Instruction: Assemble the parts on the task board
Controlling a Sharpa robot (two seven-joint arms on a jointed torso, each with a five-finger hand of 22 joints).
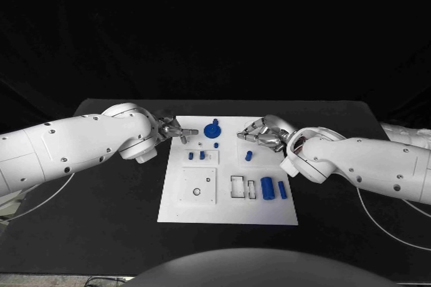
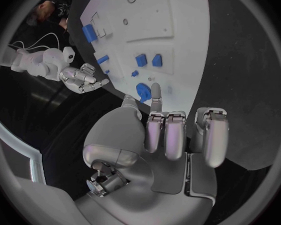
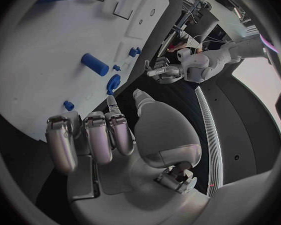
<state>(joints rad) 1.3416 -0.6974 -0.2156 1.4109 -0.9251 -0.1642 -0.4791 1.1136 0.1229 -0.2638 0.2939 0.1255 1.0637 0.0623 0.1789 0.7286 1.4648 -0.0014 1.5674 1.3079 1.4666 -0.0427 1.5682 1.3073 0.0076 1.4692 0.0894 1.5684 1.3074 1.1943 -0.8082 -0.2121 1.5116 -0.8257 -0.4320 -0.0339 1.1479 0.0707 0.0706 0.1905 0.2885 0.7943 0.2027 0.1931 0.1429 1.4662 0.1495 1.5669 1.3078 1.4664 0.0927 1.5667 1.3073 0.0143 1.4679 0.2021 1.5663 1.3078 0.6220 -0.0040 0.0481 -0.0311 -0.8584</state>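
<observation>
1. The white task board (image 1: 229,203) lies flat in the middle of the black table (image 1: 108,225), its long side running away from the robot.
2. At the board's far end sits a round blue part (image 1: 212,130) with a small knob on top.
3. Nearer, two small blue parts (image 1: 197,155) stand side by side in a raised square, and a short blue peg (image 1: 249,155) stands to their right.
4. Toward the near right corner, a thick blue cylinder (image 1: 268,188) and a thinner blue pin (image 1: 283,189) lie side by side, just beside an open rectangular slot (image 1: 238,186).
5. The left hand (image 1: 170,131) hovers at the board's far left edge; its fingers are curled in and hold nothing.
6. The right hand (image 1: 261,133) hovers over the board's far right part, near the round part, fingers bent inward and holding nothing.
</observation>
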